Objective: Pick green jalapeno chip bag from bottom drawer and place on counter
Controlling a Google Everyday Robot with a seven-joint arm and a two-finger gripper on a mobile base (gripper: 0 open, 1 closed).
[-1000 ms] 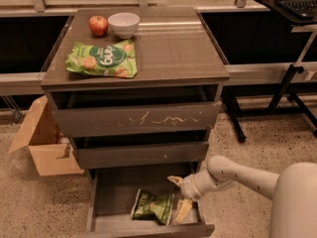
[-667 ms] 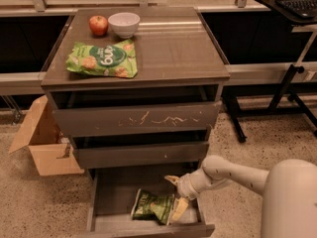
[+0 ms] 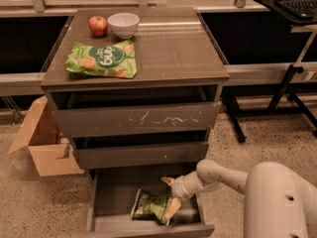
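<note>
Fingers (image 3: 172,208) spread apart, gripping nothing; the lower one touches the right end of the small, wrinkled, dark olive-green foil chip bag (image 3: 148,206). Gripper (image 3: 170,195) sits low inside the open, shallow grey-brown bottom drawer (image 3: 106,202). The bag lies flat on the drawer floor. Judgement: approach made. Grasp, lift and transfer to the smooth grey-brown bench (image 3: 173,48) atop the cabinet not yet done.
</note>
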